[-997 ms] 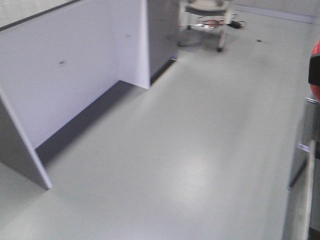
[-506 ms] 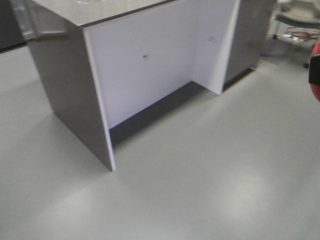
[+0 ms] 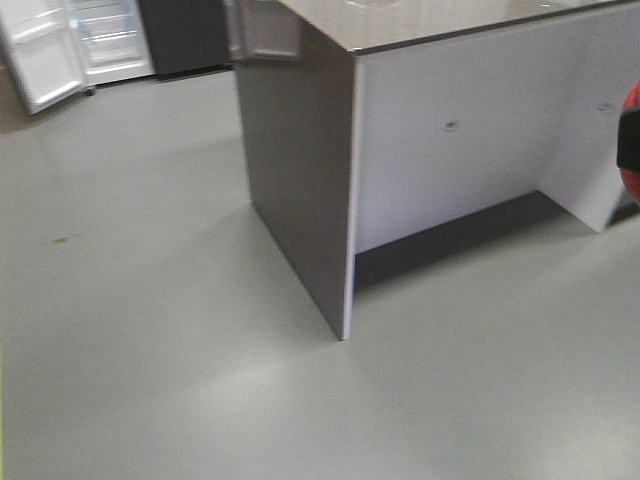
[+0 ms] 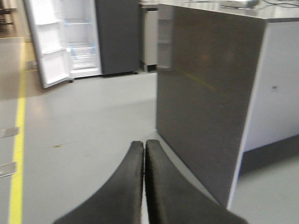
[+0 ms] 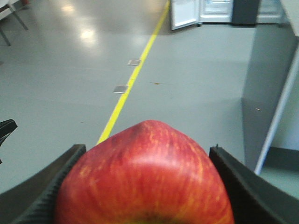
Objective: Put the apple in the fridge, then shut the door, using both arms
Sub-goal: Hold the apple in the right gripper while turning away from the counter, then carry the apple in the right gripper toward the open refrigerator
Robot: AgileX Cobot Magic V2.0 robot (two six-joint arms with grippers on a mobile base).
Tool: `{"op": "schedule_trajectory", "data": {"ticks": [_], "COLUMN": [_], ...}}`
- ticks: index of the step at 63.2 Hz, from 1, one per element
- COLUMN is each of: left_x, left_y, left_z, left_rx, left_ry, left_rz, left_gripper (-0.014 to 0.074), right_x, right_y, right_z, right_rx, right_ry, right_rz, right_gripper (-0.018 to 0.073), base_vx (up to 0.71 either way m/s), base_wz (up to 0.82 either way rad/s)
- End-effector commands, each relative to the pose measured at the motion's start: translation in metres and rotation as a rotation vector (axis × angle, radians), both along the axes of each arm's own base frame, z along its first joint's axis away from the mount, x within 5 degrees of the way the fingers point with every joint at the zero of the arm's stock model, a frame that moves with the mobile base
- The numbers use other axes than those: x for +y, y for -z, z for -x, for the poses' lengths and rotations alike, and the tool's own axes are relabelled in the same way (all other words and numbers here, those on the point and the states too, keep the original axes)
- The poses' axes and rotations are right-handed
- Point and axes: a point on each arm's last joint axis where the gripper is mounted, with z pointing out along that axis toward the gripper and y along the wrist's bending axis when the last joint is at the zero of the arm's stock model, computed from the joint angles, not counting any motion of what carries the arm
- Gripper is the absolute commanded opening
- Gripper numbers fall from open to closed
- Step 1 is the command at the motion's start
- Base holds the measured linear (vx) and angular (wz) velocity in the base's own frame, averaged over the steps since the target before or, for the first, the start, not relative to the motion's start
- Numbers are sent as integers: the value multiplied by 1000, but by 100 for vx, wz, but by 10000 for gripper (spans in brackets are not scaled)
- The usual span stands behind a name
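My right gripper (image 5: pixel 145 154) is shut on the red apple (image 5: pixel 145 182), which fills the bottom of the right wrist view; a sliver of the apple (image 3: pixel 631 140) shows at the right edge of the front view. My left gripper (image 4: pixel 144 145) is shut and empty, held above the floor. The fridge (image 4: pixel 77 42) stands far off at the back, its door (image 4: pixel 46 46) swung open with its white inner face showing. The fridge also shows at the top left of the front view (image 3: pixel 110 40) and at the top of the right wrist view (image 5: pixel 215 10).
A grey counter island (image 3: pixel 300 180) with a white panel (image 3: pixel 450 140) stands ahead at centre and right; it also shows in the left wrist view (image 4: pixel 205 93). A yellow floor line (image 5: pixel 133 79) runs toward the fridge. Grey floor (image 3: pixel 150 300) lies on the left.
The front view has swung left: the counter slid to the right in frame and the open fridge has come into view at the top left. The apple stays at the right edge.
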Motion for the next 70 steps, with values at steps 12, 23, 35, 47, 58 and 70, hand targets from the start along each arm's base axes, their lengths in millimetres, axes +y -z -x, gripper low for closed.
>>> {"op": "schedule_trajectory", "data": {"ticks": [12,23,35,47,58,70], "left_x": [-1,-1,-3,-5,-5,-5], "left_y": [1,1,1,1,1,1], "left_z": [0,0,-1,-1,-1,-1], "left_rx": [-63,-63,-61,-61,-61,-61], "left_ry": [6,6,51,78,78,78], "left_rz": [14,14,16,16,16,16], "left_gripper": [-6,-6,-6,-6,-6,-6], "right_x": [1,1,1,1,1,1], "right_y": [-12,-12,-12,-12,-12,-12], "right_z": [0,0,0,1,1,1], "right_rx": [-78,-76,-76,-75,-75,-75], "right_ry": [15,16,16,16,16,16], "right_rz": [-57,-59,-60,-59,-59,-59], "right_gripper": [-3,-3,-3,-3,-3,-3], "base_vx": [7,9,10,12,13,15], "base_wz": [53,42,39,42,46,44]}}
